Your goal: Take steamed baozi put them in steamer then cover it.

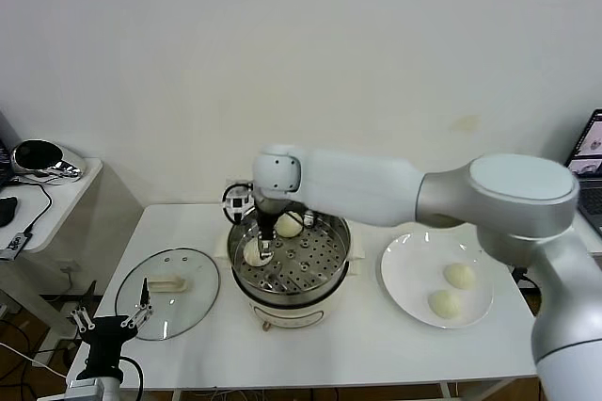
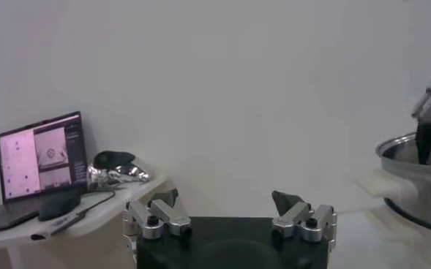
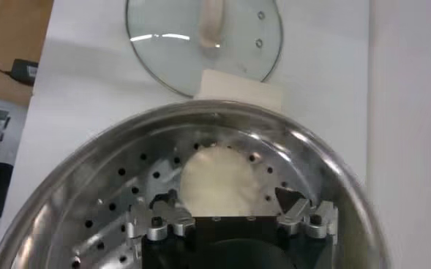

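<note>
The steamer [image 1: 331, 274] stands mid-table, a steel pot with a perforated tray on a cream base. Two steamed baozi lie in it, one at the far side [image 1: 289, 224] and one at the left [image 1: 252, 255]. My right gripper [image 1: 265, 248] reaches down into the pot over that left bun. In the right wrist view the gripper [image 3: 226, 199] is open, its fingers apart on either side of the baozi [image 3: 219, 179], which rests on the tray. Two more baozi [image 1: 459, 275] [image 1: 444, 303] sit on a white plate [image 1: 404, 274]. The cover [image 1: 169, 290], a glass lid, lies flat left of the steamer. My left gripper [image 1: 113, 316] waits open at the table's front left.
A side table [image 1: 56, 184] with a dark object and cables stands at the far left. A laptop [image 1: 588, 152] is at the right edge. A black round part [image 1: 235, 199] sits on my right wrist. The table's front edge runs close under the plate and lid.
</note>
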You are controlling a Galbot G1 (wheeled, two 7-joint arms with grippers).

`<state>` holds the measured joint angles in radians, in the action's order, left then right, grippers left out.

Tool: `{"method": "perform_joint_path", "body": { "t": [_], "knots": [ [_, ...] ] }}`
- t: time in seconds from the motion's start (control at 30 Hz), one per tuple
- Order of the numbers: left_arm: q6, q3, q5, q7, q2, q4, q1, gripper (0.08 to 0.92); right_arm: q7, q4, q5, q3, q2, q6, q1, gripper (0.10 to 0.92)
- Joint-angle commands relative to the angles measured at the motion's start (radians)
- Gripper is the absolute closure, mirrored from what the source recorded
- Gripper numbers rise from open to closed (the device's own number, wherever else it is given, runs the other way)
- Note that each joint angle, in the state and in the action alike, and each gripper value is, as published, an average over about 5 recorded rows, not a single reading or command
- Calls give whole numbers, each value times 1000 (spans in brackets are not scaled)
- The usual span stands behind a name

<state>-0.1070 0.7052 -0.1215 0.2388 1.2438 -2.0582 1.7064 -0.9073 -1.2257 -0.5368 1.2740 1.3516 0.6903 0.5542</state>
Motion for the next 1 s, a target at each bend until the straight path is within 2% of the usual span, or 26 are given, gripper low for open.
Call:
{"method": "perform_joint_path", "body": {
  "t": [0.03, 0.33, 0.53, 0.77, 1.0],
  "knots": [
    [-1, -6, -3, -8, -4, -4, 0, 177, -185, -212, 89, 8, -312, -72, 153, 202],
    [-4, -23, -12, -21, -16, -9, 0, 177, -275, -433, 299, -4, -772, -252, 118, 203],
    [-1, -33, -3, -19, -17, 1, 0, 177, -314, -477, 475, -97, -960, -363, -66, 203],
    [0, -41, 19, -16, -6, 6, 10, 177, -291, -476, 616, -363, -1047, -410, -429, 203],
    [-2, -34, 29, -15, 0, -3, 31, 177, -245, -414, 711, -575, -1004, -437, -729, 203]
  ]
}}
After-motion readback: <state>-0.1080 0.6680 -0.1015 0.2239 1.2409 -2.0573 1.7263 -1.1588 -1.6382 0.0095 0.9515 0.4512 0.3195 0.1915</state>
